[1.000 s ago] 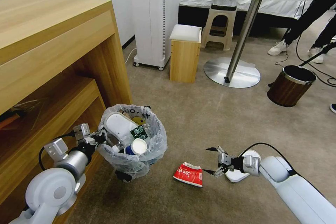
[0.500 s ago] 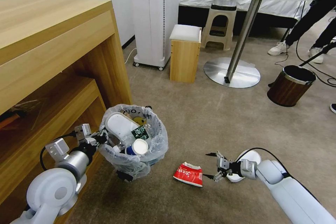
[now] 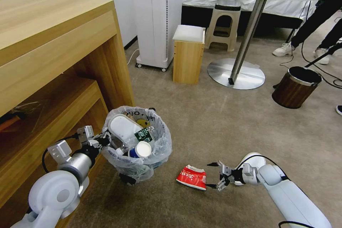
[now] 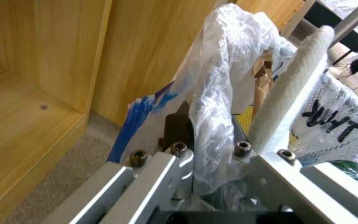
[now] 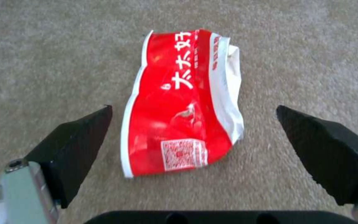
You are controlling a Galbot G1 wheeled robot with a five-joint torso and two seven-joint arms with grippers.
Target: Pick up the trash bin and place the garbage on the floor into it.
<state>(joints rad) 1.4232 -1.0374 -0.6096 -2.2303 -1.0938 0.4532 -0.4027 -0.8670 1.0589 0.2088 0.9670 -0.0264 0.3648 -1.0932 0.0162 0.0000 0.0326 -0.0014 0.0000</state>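
The trash bin [image 3: 156, 149], lined with a crinkly white bag, hangs just above the floor [image 3: 213, 124] beside the desk. My left gripper [image 3: 101, 140] is shut on its rim, and the bag [image 4: 216, 93] bunches between the fingers in the left wrist view. Inside lie a white slipper [image 3: 123, 126], a green-labelled bottle [image 3: 142, 134] and a blue-white cup [image 3: 141, 149]. A red wrapper [image 3: 191, 177] lies flat on the carpet. My right gripper [image 3: 212, 175] is open, low, just right of it. In the right wrist view the wrapper [image 5: 183, 105] sits between the fingertips [image 5: 84, 130]. Another white slipper [image 3: 249, 158] lies under the right wrist.
A wooden desk [image 3: 53, 42] with a lower shelf stands close on the left. Farther off are a small wooden stool [image 3: 188, 53], a white appliance [image 3: 156, 17], the round table's metal base [image 3: 237, 74] and a wood-grain bin [image 3: 296, 87]. Open carpet lies in between.
My right gripper has come lower and closer to the red wrapper, still open. The left arm and the bin have barely shifted.
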